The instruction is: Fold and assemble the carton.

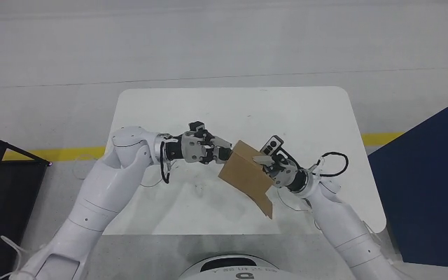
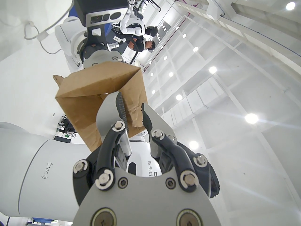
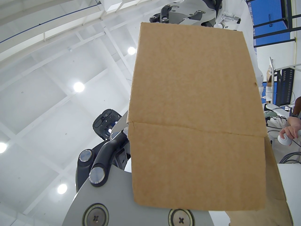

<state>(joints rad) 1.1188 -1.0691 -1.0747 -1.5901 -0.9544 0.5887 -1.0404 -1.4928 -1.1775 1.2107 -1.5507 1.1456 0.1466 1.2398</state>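
Note:
A brown cardboard carton (image 1: 245, 175), partly folded, is held tilted above the white table (image 1: 308, 119) between my two arms. My left gripper (image 1: 221, 155) meets its left end. In the left wrist view the left gripper (image 2: 132, 114) is part open around a torn flap edge of the carton (image 2: 94, 88). My right gripper (image 1: 264, 162) pinches the carton's right upper edge. In the right wrist view a flat carton panel (image 3: 195, 95) with a crease across it covers one finger, and the other finger (image 3: 118, 128) shows beside it. The left gripper (image 3: 185, 15) sits at the panel's far edge.
Bare table surface lies behind and to the right of the carton. Beyond the table, a yellow floor line (image 1: 70, 152) runs to the left, a dark blue panel (image 1: 420, 182) stands at the right and a black frame (image 1: 14, 182) at the left.

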